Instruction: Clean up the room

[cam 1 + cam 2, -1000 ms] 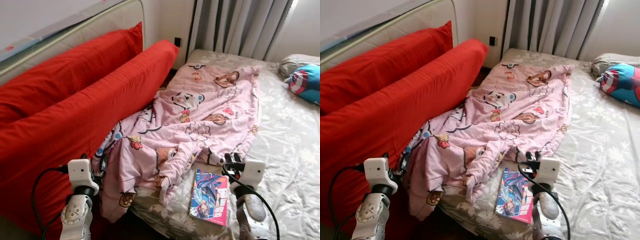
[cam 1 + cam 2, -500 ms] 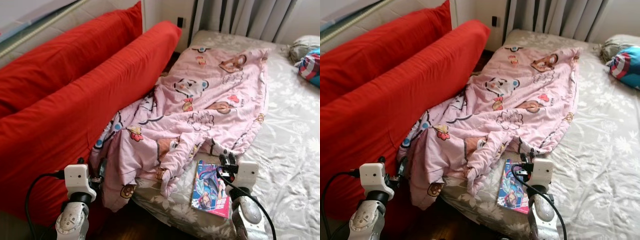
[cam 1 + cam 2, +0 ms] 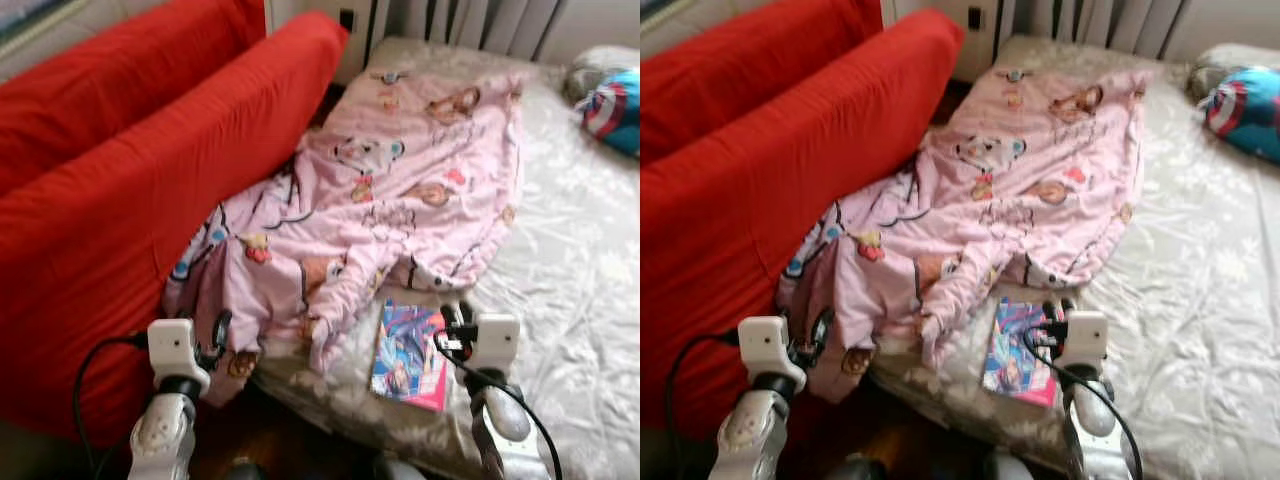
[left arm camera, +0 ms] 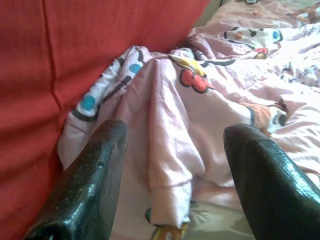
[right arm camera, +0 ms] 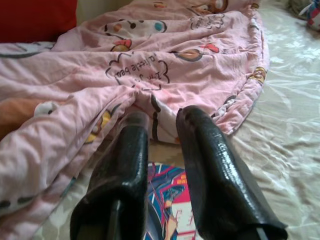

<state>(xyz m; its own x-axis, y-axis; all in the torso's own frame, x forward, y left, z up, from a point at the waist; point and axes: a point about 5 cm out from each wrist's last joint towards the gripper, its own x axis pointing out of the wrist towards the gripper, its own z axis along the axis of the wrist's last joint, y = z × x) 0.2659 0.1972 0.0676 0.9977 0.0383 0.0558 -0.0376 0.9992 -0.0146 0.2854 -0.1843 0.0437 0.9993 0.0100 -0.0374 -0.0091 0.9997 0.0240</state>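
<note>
A pink cartoon-print blanket lies crumpled across the bed, one corner hanging over the near edge. A colourful comic book lies flat on the grey flowered sheet just below the blanket's edge. My right gripper hovers at the book's right side, shut and holding nothing; in its wrist view the right gripper points at the blanket, with the book under the fingers. My left gripper stands open in front of the hanging blanket corner, beside the red cushion.
Two big red cushions lean along the left side of the bed. A blue, red and white star-print pillow lies at the far right. Grey curtains hang behind. Dark floor shows between the cushions and the bed's corner.
The camera has tipped down and come closer to the bed, with some blur. Blanket and book lie as before. Both grippers have moved a little lower.
</note>
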